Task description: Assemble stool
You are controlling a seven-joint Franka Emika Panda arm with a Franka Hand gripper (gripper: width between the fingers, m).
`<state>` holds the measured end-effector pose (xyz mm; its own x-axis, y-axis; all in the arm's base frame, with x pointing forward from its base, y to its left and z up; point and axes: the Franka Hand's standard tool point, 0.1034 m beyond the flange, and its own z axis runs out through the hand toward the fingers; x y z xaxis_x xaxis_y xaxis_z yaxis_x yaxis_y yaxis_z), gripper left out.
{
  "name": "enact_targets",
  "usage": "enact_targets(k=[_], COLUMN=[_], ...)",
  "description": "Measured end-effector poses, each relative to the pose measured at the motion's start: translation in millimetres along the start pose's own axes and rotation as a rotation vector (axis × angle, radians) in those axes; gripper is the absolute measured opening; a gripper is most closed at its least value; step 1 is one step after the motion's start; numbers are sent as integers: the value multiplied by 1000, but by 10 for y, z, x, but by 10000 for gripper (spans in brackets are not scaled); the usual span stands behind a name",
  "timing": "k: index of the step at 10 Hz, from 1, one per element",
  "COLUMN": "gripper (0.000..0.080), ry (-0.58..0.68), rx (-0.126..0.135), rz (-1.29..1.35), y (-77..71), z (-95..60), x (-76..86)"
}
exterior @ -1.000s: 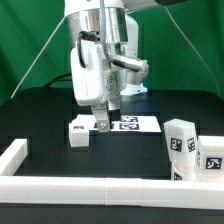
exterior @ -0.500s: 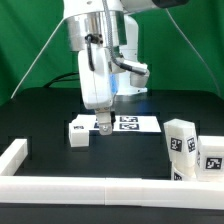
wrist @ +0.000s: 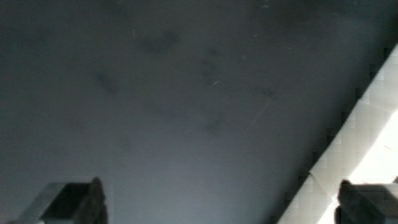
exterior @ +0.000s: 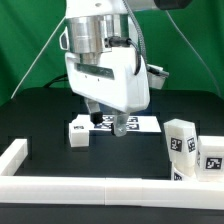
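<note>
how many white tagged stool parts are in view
4, in the exterior view: one small white plastic block left of the marker board, two chunky white tagged legs at the right edge, one more tagged part under the left one of these. The arm may hide others.

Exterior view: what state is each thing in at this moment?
gripper: open, holding nothing.
small white stool part: lying free, not held.
stool leg at the exterior view's right: standing, untouched.
stool leg at the right edge: standing, untouched.
marker board: lying flat, partly hidden by the gripper.
</note>
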<state>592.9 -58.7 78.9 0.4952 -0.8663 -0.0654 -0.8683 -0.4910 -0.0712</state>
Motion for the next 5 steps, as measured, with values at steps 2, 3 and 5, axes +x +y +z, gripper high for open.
enact_targets(k=[2, 3, 5], gripper=[648, 648, 648], ry=[5, 36, 52], rx=[-6, -40, -78], rz=[-143, -366, -660], y=[4, 10, 42], z=[0, -4, 17], x=[4, 30, 40])
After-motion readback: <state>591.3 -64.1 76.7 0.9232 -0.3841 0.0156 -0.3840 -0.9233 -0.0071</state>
